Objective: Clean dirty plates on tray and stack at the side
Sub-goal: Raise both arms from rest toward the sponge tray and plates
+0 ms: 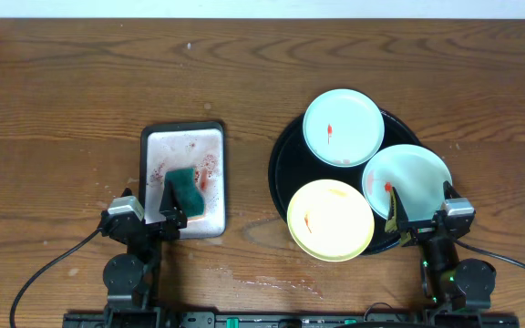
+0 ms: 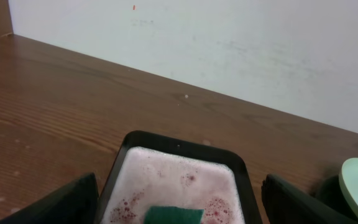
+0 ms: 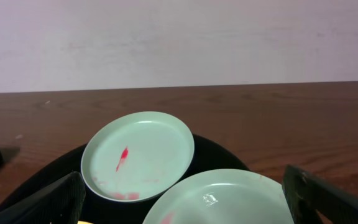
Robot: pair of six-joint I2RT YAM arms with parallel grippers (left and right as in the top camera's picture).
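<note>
Three smeared plates lie on the round black tray: a mint one at the back, a mint one at the right and a yellow one in front. My right gripper stands open over the near edge of the right mint plate, holding nothing; the back plate lies beyond it. My left gripper is open at the near end of the small silver tray, its fingers raised higher than the green sponge.
The silver tray has red spots and smears around the sponge. Bare wooden table stretches to the left and between the two trays. A pale wall runs along the table's far edge. Cables trail from both grippers at the front.
</note>
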